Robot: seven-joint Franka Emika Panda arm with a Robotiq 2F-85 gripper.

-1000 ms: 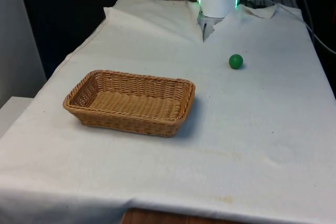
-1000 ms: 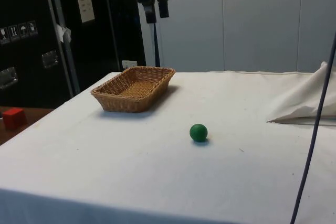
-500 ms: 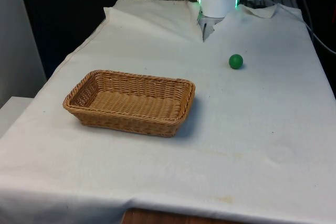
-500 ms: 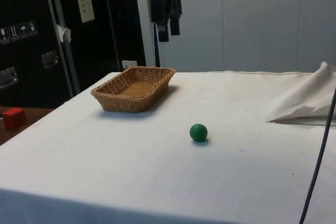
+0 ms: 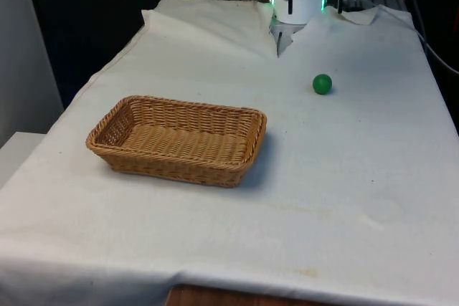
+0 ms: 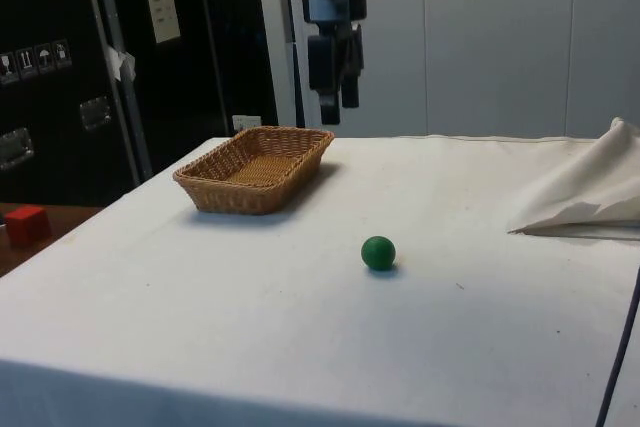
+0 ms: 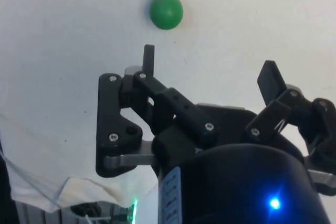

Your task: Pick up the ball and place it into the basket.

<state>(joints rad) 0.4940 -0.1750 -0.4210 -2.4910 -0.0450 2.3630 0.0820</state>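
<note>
On the cloth, the green ball [image 7: 166, 10] lies beyond the spread fingers [image 7: 149, 60] — untouched, well apart.

Bright, even light; the basket [image 5: 179, 140] and ball [image 5: 322, 84] cast small soft shadows.

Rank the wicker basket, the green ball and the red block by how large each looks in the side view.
1. Wicker basket, plainly largest.
2. Red block; it sits off the table.
3. Green ball, which looks smaller than the block.
</note>
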